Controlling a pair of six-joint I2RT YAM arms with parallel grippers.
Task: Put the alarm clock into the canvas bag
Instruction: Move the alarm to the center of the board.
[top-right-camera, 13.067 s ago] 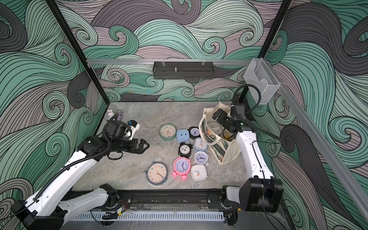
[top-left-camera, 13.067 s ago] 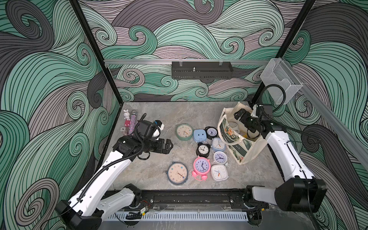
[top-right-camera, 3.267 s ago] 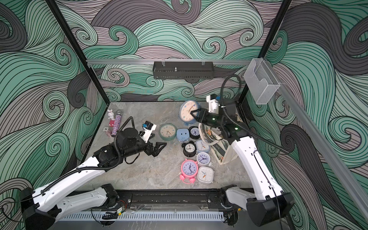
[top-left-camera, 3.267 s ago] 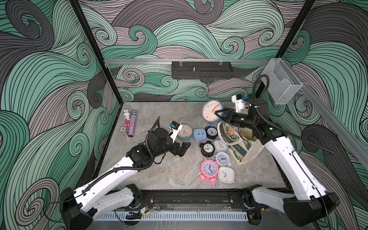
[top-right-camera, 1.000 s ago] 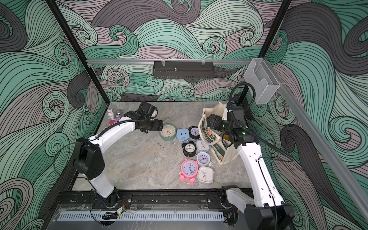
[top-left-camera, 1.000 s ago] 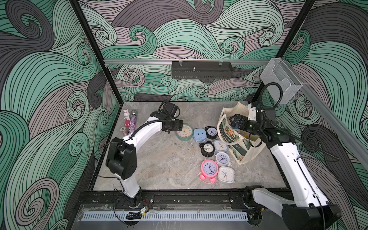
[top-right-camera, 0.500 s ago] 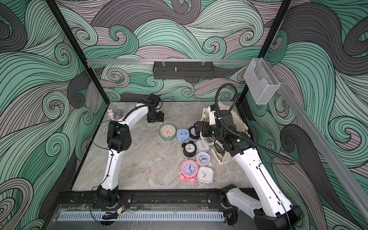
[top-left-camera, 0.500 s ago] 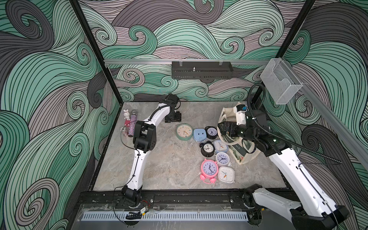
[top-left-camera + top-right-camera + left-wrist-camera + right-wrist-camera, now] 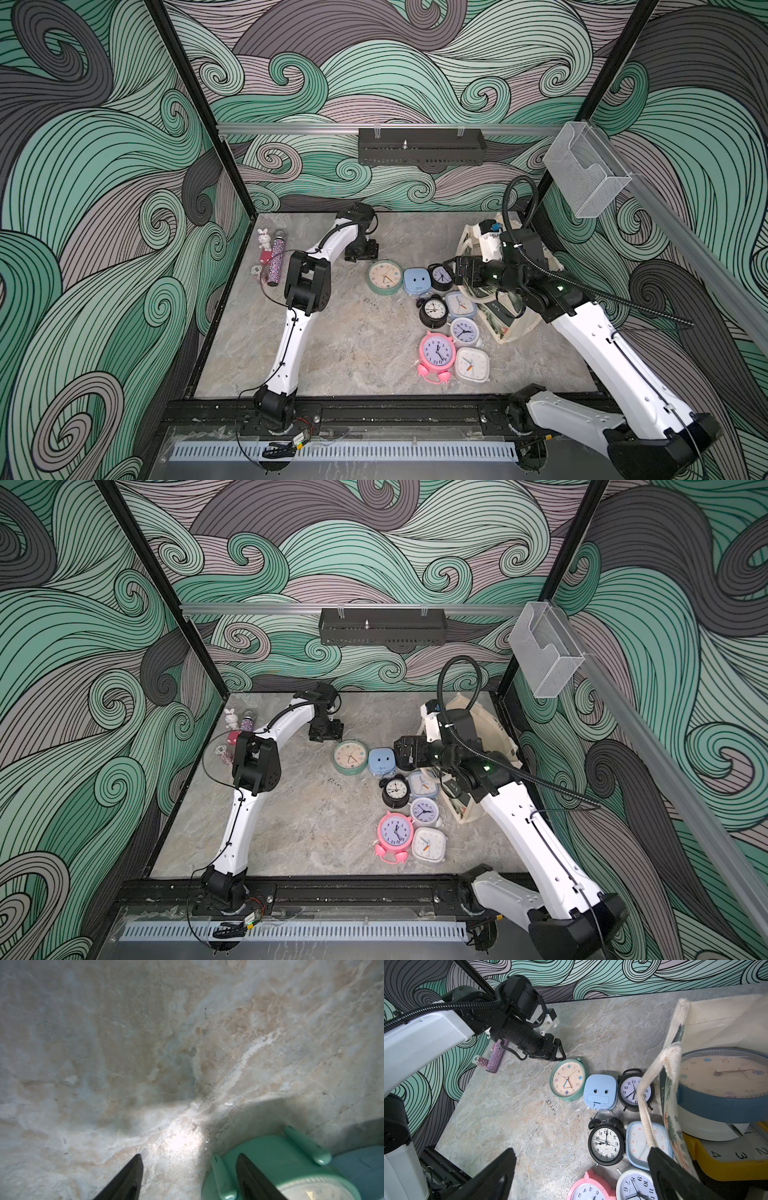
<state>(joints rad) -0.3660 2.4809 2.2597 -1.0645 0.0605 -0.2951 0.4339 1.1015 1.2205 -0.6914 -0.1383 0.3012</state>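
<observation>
The mint clock (image 9: pixel 385 277) lies face up; the left gripper (image 9: pixel 360 252) sits just behind its left rim, jaws apart, one finger (image 9: pixel 249 1178) over that rim, so this arm is nearer. The canvas bag (image 9: pixel 716 1022) lies right of the clock; the right gripper (image 9: pixel 457 275) gapes empty between them.

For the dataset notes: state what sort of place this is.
Probably a robot test cell, not a home: left arm and right arm mounted on a rail, printed wave walls on a black frame.
</observation>
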